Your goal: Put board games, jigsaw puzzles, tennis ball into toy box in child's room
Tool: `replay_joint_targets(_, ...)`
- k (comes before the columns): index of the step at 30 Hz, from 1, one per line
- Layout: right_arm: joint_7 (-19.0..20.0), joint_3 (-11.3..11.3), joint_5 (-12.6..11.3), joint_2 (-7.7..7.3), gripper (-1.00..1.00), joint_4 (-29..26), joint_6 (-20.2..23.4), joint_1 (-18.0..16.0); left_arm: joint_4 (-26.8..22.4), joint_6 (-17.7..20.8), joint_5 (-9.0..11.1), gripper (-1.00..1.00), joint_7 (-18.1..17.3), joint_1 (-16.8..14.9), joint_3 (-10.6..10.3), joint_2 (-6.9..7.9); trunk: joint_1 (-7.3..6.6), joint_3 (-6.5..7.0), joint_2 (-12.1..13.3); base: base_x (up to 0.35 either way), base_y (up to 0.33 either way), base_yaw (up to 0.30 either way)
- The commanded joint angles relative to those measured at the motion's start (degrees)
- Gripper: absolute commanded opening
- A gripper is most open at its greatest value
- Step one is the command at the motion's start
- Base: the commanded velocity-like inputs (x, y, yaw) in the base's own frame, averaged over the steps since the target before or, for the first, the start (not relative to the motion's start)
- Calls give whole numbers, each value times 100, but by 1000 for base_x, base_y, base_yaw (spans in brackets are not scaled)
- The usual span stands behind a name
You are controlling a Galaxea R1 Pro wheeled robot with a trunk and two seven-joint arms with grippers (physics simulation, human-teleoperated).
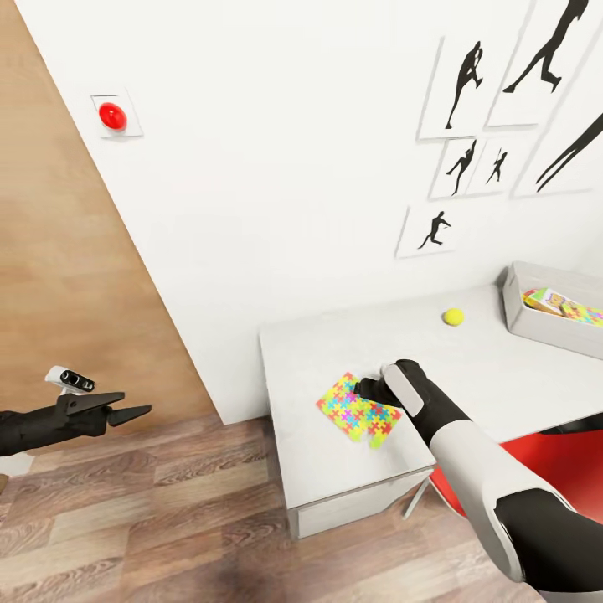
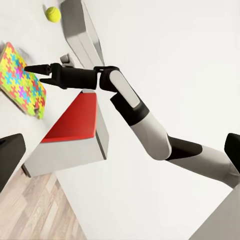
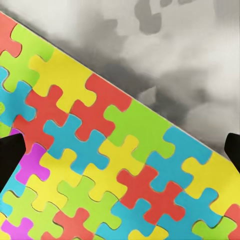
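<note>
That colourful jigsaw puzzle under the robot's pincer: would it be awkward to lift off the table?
Probably. The jigsaw puzzle lies thin and flat on the table, so the right pincer has little edge to grip. Its interlocking pieces might flex or separate. It looks light and may slide if nudged.

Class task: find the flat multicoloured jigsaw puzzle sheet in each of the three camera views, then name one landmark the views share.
Head view: the flat multicoloured jigsaw puzzle sheet lies near the pale grey table's front corner, under the right gripper.
Left wrist view: at the picture's left edge, beside the gripper's fingertips.
Right wrist view: close up, across the lower left.
Shared landmark: the pale grey tabletop.
</note>
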Motion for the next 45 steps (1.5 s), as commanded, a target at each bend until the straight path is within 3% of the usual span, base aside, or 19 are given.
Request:
replay_joint_targets(1, -37, 17, -193, 0, 100, 240, -17, 0, 5, 58, 12, 100, -27, -9, -21, 6, 5, -12, -8, 0, 105, 0)
replay_joint_targets(18, -34, 3, -177, 59, 100, 547, -27, -1, 5, 53, 11, 100, -27, -9, -21, 6, 5, -12, -8, -50, 125, 0)
replay_joint_targets(45, -34, 2, -175, 70, 100, 564, -37, -1, 5, 44, 11, 100, -18, -9, -34, -3, 5, -12, -8, -24, 86, 0)
